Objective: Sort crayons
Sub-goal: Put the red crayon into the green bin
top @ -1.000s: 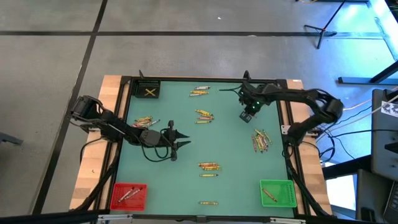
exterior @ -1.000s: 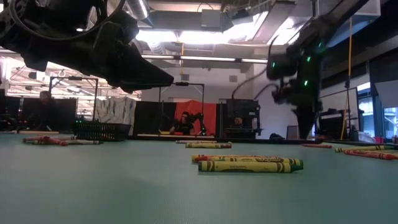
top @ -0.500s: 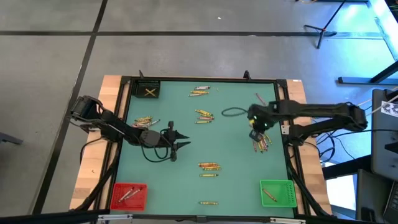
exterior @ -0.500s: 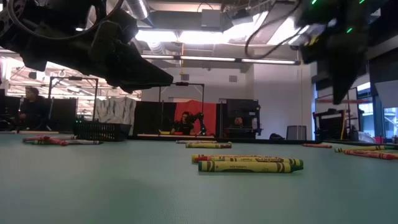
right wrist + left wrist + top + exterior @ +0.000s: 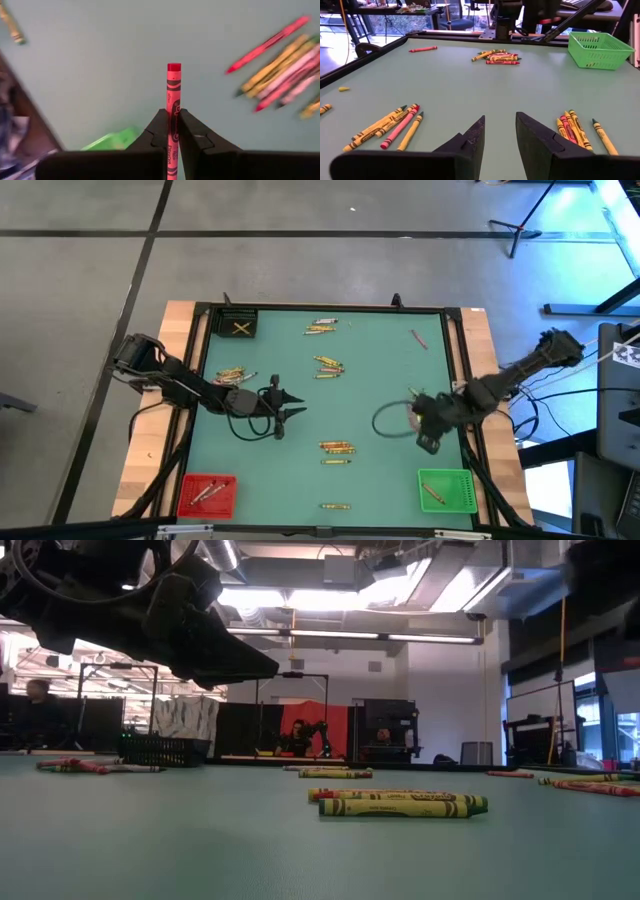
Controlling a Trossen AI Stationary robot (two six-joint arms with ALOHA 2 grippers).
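1. Right gripper (image 5: pixel 173 131) is closed on a red crayon (image 5: pixel 173 95); the crayon sticks out forward between the fingers.
2. Green bin (image 5: pixel 446 490) is near this gripper, and a crayon cluster (image 5: pixel 280 75) lies beside it.
3. Left gripper (image 5: pixel 498 137) hovers with fingers parted, holding nothing; loose crayons (image 5: pixel 387 127) lie on both sides of it.

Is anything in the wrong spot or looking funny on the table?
One red crayon lies alone near the table's far right corner, away from the clusters. The green bin seems to hold an orange crayon. A small yellow crayon piece near the far edge looks broken off, but nothing looks spilled.
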